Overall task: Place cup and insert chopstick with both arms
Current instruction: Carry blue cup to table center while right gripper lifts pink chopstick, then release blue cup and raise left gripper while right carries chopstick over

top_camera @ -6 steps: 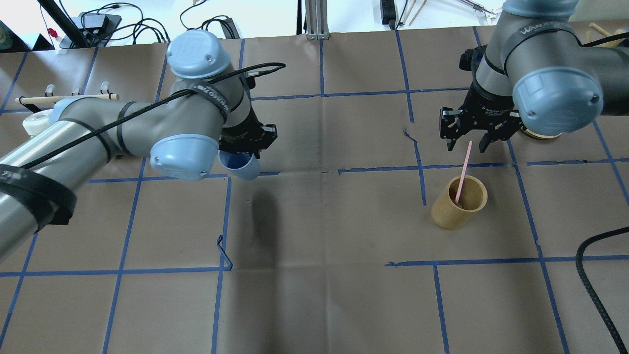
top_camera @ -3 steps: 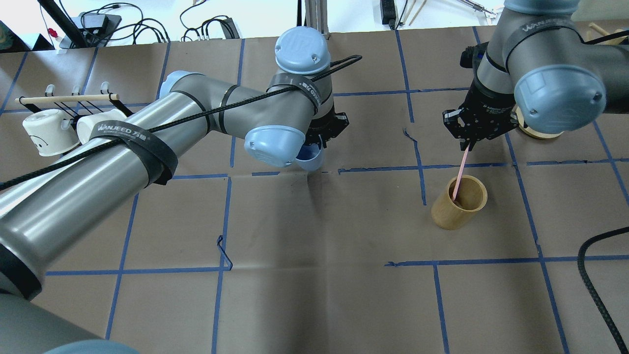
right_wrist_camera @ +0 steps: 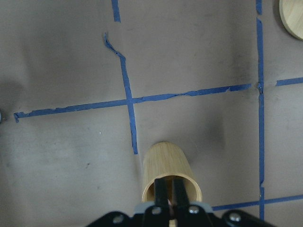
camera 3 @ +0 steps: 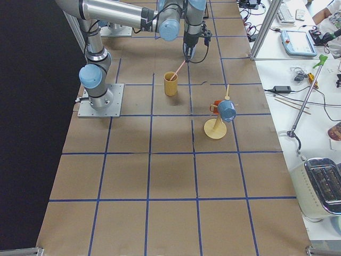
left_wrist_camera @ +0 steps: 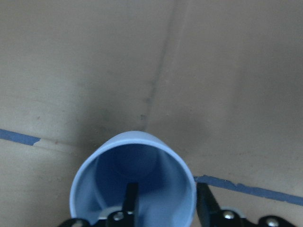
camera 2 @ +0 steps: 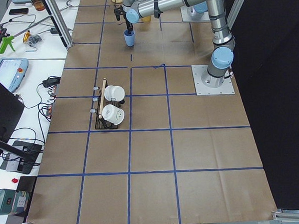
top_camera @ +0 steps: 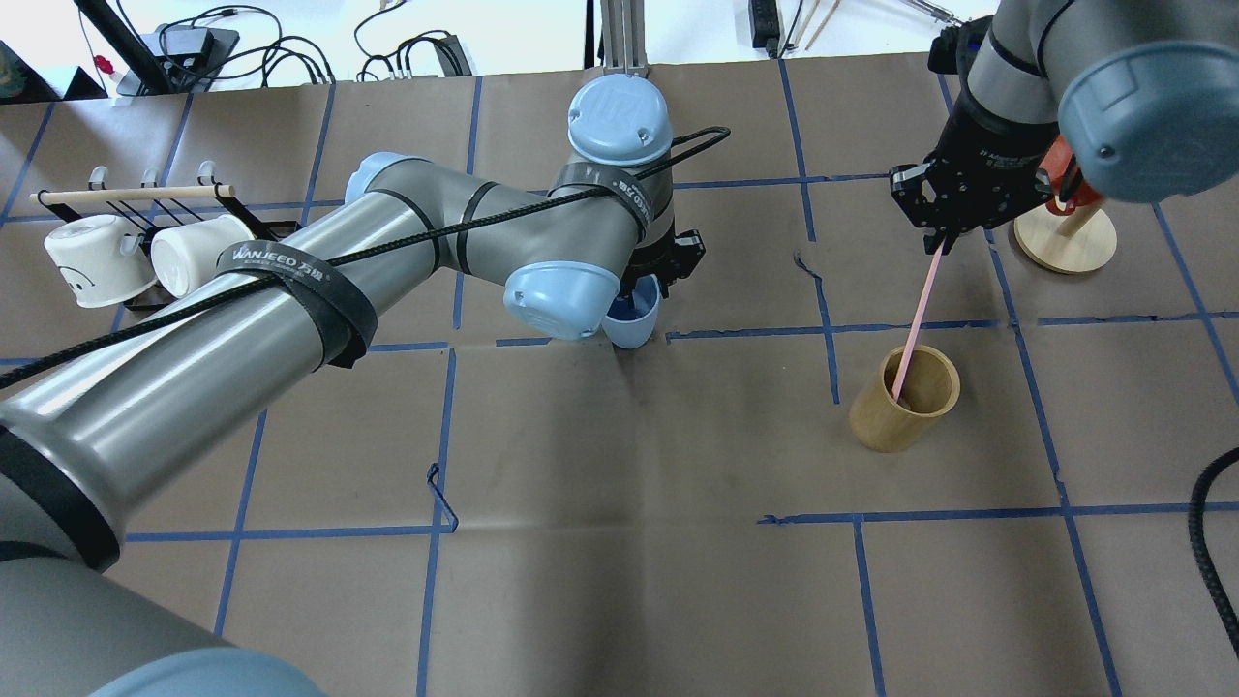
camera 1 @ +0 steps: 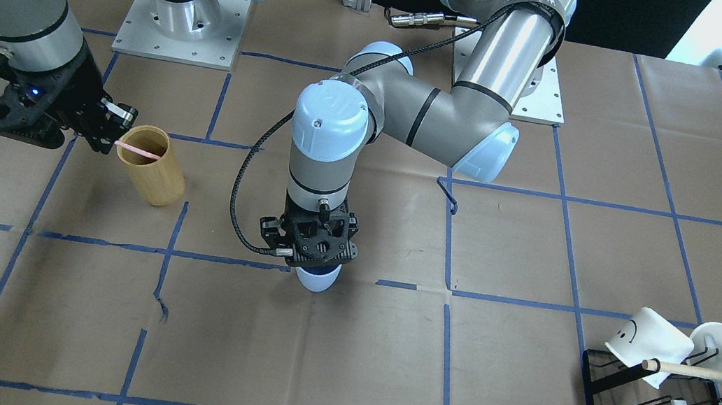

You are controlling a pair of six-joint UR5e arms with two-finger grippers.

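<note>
We see the brown-papered worktop (top_camera: 619, 600), gridded in blue tape (top_camera: 290, 532), with cluttered white desks (camera 3: 298, 64) alongside. At mid-worktop our left claw (camera 1: 315, 261) is letting go of the rim of the cup (camera 1: 316, 281), mouth up and axis near vertical; it stands on the paper. Beside the bamboo cylinder (top_camera: 895, 421), our right claw (top_camera: 944, 242) pinches the upper end of the chopstick (top_camera: 918, 315), which slants with its lower tip inside the cylinder.

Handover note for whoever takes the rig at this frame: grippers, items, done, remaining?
Left gripper: opening to release the small light blue plastic cup, fingers astride its rim; cup is set down.
Right gripper: shut on the top of the thin pink chopstick; its lower end sits in the tan bamboo cylinder.
Done: both grasped. To do: draw left gripper away from cup, move chopstick into it.
</note>
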